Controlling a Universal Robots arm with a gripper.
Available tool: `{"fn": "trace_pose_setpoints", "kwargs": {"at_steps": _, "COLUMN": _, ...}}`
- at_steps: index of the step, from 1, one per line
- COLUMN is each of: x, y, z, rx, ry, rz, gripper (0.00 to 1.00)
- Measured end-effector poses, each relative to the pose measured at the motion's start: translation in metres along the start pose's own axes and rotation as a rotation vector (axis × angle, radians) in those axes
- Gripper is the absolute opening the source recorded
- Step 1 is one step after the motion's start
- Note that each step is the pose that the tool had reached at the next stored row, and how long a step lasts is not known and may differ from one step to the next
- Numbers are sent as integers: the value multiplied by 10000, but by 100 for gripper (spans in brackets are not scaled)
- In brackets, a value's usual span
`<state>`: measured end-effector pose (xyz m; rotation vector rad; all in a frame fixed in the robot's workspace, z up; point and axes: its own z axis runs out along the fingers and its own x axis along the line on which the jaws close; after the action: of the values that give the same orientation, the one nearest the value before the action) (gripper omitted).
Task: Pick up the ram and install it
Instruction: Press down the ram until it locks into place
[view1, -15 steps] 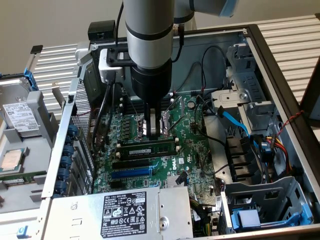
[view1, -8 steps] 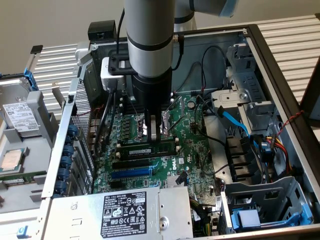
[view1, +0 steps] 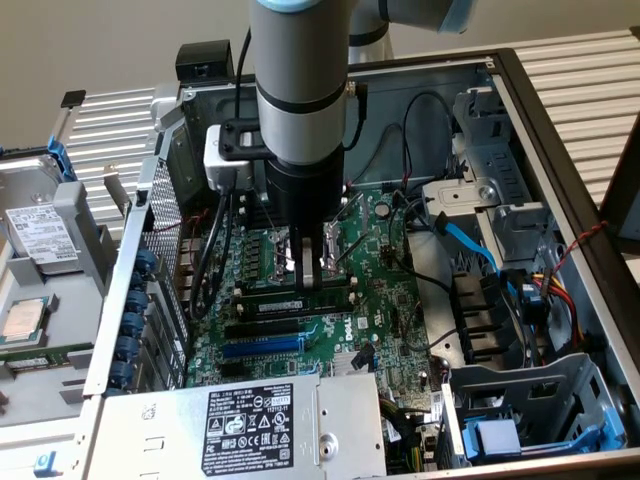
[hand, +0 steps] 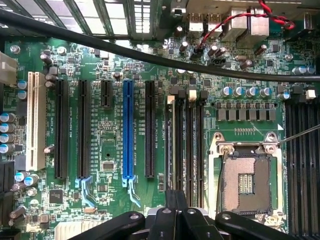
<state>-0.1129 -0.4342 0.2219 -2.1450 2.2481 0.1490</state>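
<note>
You have the gripper (view1: 312, 272) pressed together over the motherboard (view1: 390, 300), its fingertips right on the top edge of the ram (view1: 300, 300), which stands edge-up in a black memory slot (hand: 191, 145) just beside the blue expansion slot (view1: 262, 347)

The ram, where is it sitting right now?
In the exterior view the ram lies along a memory slot on the motherboard, directly under the shut gripper, just above the blue expansion slot.
</note>
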Motion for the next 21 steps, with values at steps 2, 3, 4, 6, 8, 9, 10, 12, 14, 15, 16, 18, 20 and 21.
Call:
{"fn": "trace_pose_setpoints", "kwargs": {"at_steps": 2, "x": 0, "y": 0, "z": 3, "rx": 2, "ry": -6, "rz": 0, "gripper": 11}}
{"fn": "trace_pose_setpoints", "kwargs": {"at_steps": 3, "x": 2, "y": 0, "z": 9, "rx": 8, "ry": -18, "rz": -1, "gripper": 11}}
{"fn": "trace_pose_setpoints", "kwargs": {"at_steps": 4, "x": 2, "y": 1, "z": 8, "rx": 8, "ry": -17, "rz": -1, "gripper": 11}}
{"fn": "trace_pose_setpoints", "kwargs": {"at_steps": 6, "x": -1, "y": 0, "z": -1, "rx": 1, "ry": -1, "rz": 0, "gripper": 11}}
{"fn": "trace_pose_setpoints", "kwargs": {"at_steps": 8, "x": -3, "y": 0, "z": -7, "rx": 1, "ry": -2, "rz": 0, "gripper": 11}}
{"fn": "trace_pose_setpoints", "kwargs": {"at_steps": 9, "x": -2, "y": 0, "z": -9, "rx": 4, "ry": -8, "rz": 0, "gripper": 11}}
{"fn": "trace_pose_setpoints", "kwargs": {"at_steps": 10, "x": -1, "y": 1, "z": -11, "rx": 8, "ry": -17, "rz": -1, "gripper": 11}}
{"fn": "trace_pose_setpoints", "kwargs": {"at_steps": 12, "x": -3, "y": 1, "z": -26, "rx": 14, "ry": -27, "rz": -1, "gripper": 11}}
{"fn": "trace_pose_setpoints", "kwargs": {"at_steps": 14, "x": -9, "y": 6, "z": -113, "rx": 15, "ry": -27, "rz": -3, "gripper": 11}}
{"fn": "trace_pose_setpoints", "kwargs": {"at_steps": 15, "x": -15, "y": 9, "z": -178, "rx": 15, "ry": -28, "rz": -3, "gripper": 11}}
{"fn": "trace_pose_setpoints", "kwargs": {"at_steps": 16, "x": -17, "y": 10, "z": -202, "rx": 15, "ry": -28, "rz": -2, "gripper": 11}}
{"fn": "trace_pose_setpoints", "kwargs": {"at_steps": 18, "x": -20, "y": 12, "z": -231, "rx": 14, "ry": -26, "rz": -2, "gripper": 11}}
{"fn": "trace_pose_setpoints", "kwargs": {"at_steps": 20, "x": -22, "y": 13, "z": -259, "rx": 13, "ry": -26, "rz": -2, "gripper": 11}}
{"fn": "trace_pose_setpoints", "kwargs": {"at_steps": 21, "x": -23, "y": 14, "z": -270, "rx": 14, "ry": -27, "rz": -2, "gripper": 11}}
